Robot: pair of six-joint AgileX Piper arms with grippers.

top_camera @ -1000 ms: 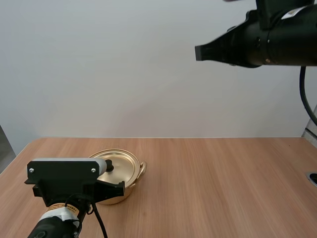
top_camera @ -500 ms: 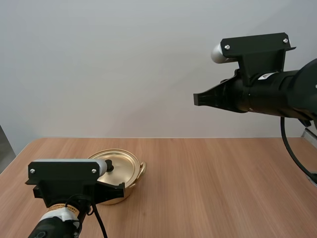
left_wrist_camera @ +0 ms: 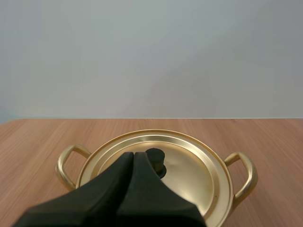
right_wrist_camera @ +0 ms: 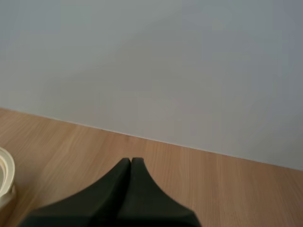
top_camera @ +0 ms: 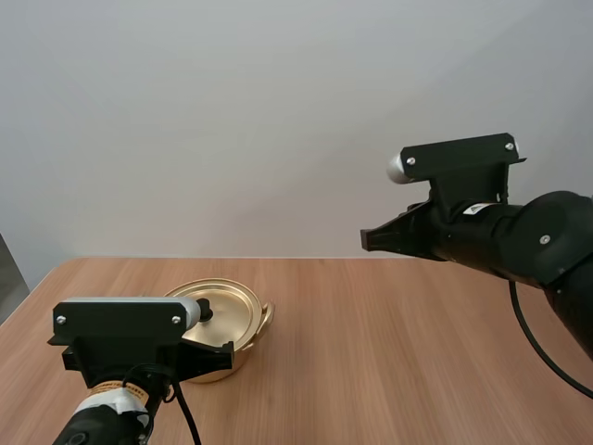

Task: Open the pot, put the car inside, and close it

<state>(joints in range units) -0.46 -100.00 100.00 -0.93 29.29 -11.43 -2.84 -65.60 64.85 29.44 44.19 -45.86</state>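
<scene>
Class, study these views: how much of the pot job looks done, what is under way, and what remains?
Done: nothing, since the lid sits on the pot. In hand: the left gripper, shut, points at the lid's black knob; the right gripper, shut, hangs above the table. Left: lifting the lid, loading, closing.

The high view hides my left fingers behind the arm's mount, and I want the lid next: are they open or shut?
Observer: Shut; in the left wrist view the left gripper lies together as one dark wedge.
Operator: Where are the tips against the lid's knob?
Observer: Short of the black knob, slightly off to one side; not touching it.
Operator: Is the lid seated?
Observer: Yes, the gold lid sits level in the pot, both loop handles clear.
</scene>
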